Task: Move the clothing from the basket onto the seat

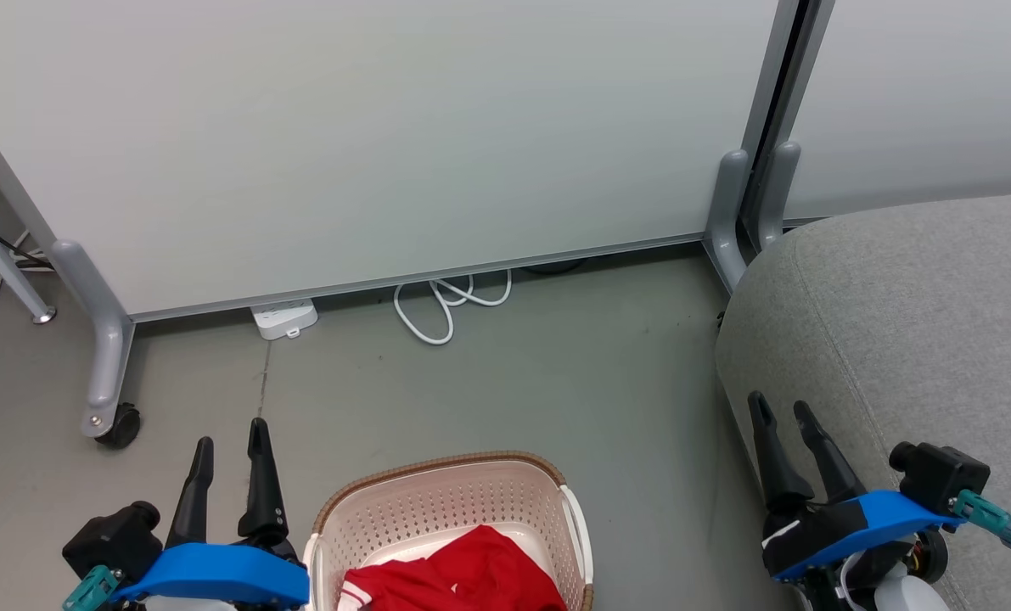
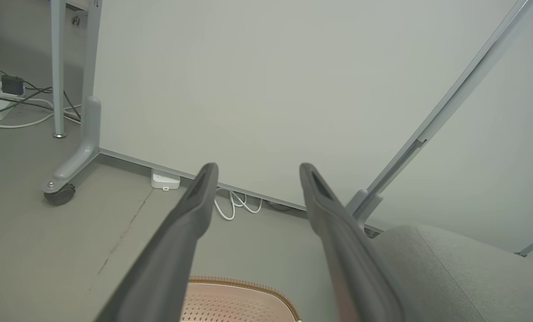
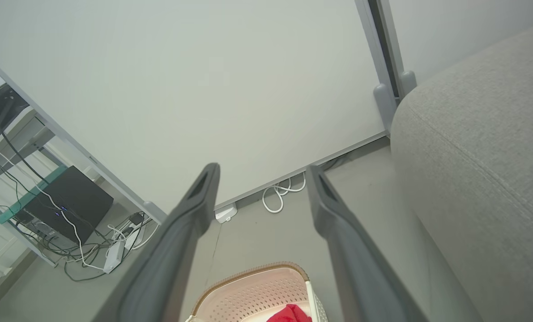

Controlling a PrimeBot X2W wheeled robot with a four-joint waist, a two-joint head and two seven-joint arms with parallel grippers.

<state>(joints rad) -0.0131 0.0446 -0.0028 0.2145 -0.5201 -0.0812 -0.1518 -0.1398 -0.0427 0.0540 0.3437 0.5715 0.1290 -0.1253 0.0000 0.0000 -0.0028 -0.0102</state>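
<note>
The cream basket [image 1: 437, 501] with its brown rim stands on the floor at the bottom centre of the head view. Red clothing [image 1: 471, 568] with white trim lies inside it, and a red corner of the clothing [image 3: 291, 314] peeks into the right wrist view. The grey seat [image 1: 912, 322] fills the right side, its edge beside the basket. My left gripper [image 1: 232, 433] hangs open left of the basket, holding nothing. My right gripper [image 1: 783, 409] is open in front of the seat's edge, also empty. The basket's rim [image 2: 248, 286] appears under my left fingers [image 2: 199, 197].
A white partition panel [image 1: 369, 136] on grey wheeled legs [image 1: 102, 373] closes off the back. A white power strip [image 1: 284, 318] and looped cable [image 1: 446, 301] lie at its foot. Bare grey floor [image 1: 556, 373] stretches between panel, basket and seat. Cables and a black box [image 3: 69, 201] sit far left.
</note>
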